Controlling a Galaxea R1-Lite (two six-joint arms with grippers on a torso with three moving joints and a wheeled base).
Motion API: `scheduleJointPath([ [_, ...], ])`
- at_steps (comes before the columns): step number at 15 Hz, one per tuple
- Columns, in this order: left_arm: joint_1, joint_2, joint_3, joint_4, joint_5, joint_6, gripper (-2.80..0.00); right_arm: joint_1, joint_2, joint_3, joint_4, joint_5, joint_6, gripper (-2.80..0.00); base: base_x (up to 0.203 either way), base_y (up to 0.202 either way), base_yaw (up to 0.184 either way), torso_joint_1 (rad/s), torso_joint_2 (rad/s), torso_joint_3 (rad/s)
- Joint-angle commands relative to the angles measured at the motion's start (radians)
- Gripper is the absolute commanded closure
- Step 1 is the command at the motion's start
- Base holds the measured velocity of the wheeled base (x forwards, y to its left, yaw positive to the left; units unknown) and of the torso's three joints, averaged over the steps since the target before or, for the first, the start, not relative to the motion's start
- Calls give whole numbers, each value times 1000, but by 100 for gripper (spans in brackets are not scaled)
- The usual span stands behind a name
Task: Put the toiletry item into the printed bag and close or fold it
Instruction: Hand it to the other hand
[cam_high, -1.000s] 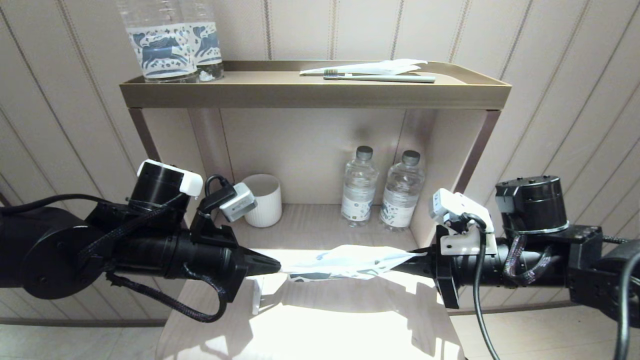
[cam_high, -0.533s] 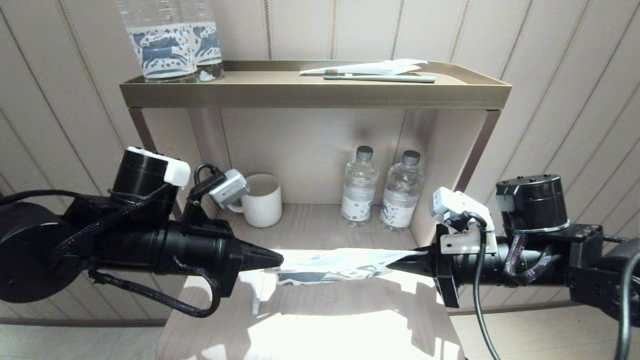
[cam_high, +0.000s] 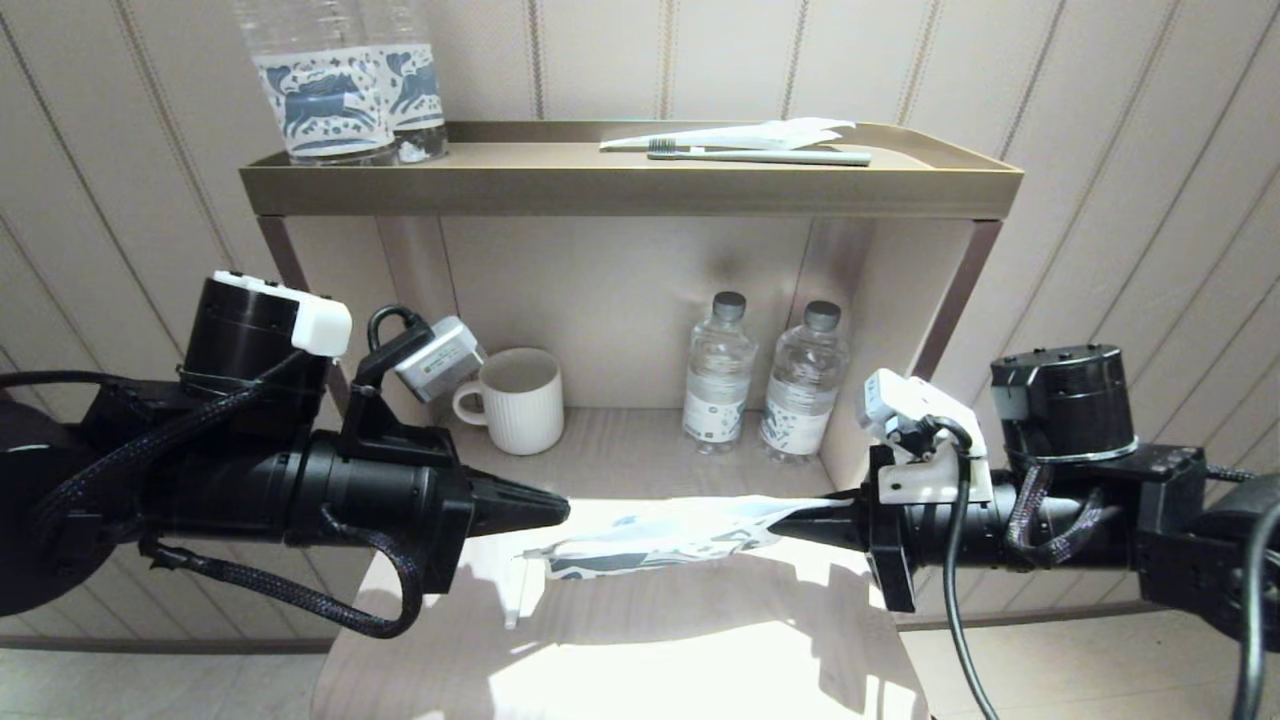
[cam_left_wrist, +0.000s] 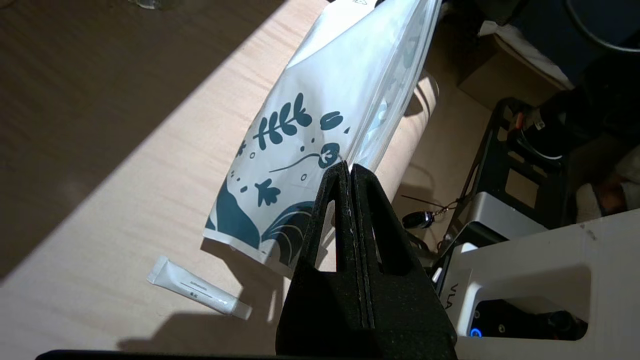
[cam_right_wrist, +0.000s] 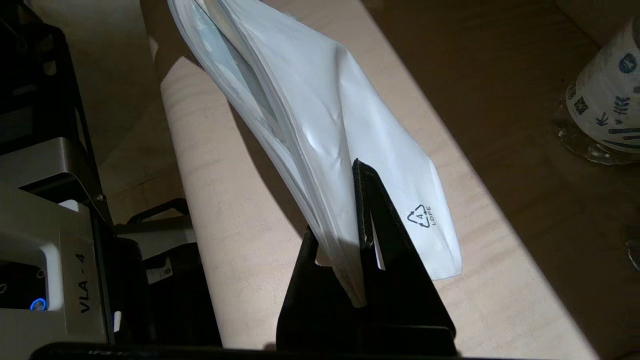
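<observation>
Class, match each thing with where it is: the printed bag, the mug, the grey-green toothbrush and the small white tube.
1 printed bag
2 mug
3 grey-green toothbrush
4 small white tube

A on the top shelf
B lying on the tabletop
C pinched by the right gripper
D standing left of the water bottles

Pairs: 1-C, 2-D, 3-A, 4-B.

The left gripper is shut at the bag's other end.

Printed bag (cam_high: 660, 535) contents hidden; clear bottles (cam_high: 340, 80) cropped above.
</observation>
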Motion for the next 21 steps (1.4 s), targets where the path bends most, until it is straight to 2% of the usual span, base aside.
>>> scheduleJointPath([
  [1, 0, -15, 5, -2, -1, 6, 0, -4, -6, -3, -3, 3, -3, 0, 0, 0, 0, 0, 0, 0],
  [21, -8, 17, 24, -11, 8, 13, 0, -13, -16, -6, -5, 0, -3, 0, 0, 0, 0, 0, 0, 0],
])
